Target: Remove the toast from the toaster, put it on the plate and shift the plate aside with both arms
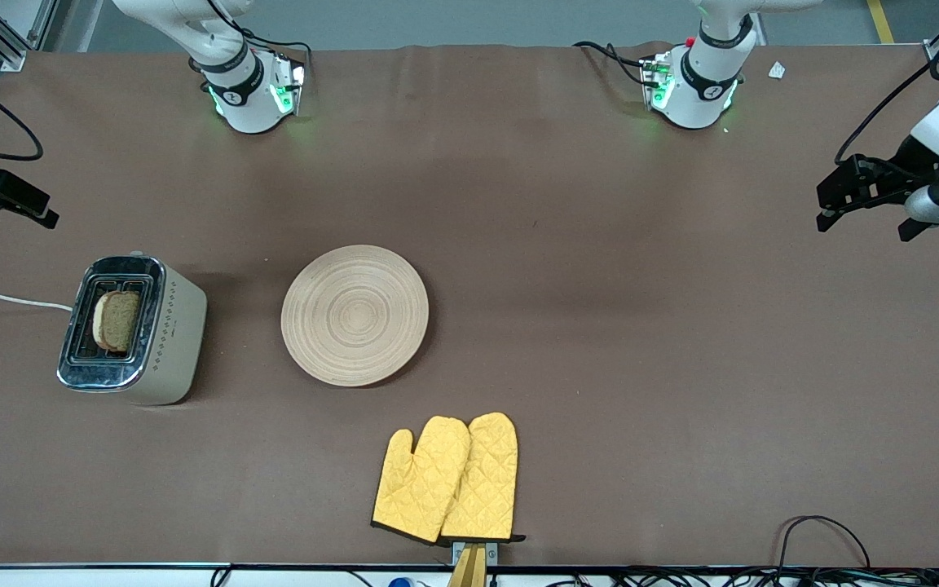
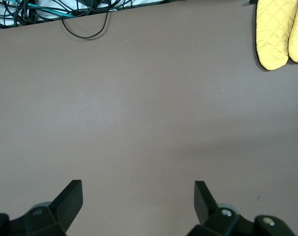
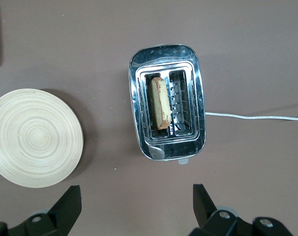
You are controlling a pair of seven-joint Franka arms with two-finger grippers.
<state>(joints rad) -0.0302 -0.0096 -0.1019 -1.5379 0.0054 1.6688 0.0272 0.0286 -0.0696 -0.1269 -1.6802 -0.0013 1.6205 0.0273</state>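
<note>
While both pairs of fingers stand apart and empty — right gripper (image 3: 134,209) high over the toaster (image 3: 167,102), left gripper (image 2: 138,204) waiting over bare worktop (image 2: 149,123) — the toast (image 3: 159,103) sits in its slot beside the plate (image 1: 354,315). First step: I must descend, pinch its crust.

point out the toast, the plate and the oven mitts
toast (image 3: 160,103), right wrist view, top crust edge in the slot
plate (image 1: 354,315), front view, centre of its rings
oven mitts (image 1: 449,481), front view, where the two mitts overlap
</note>
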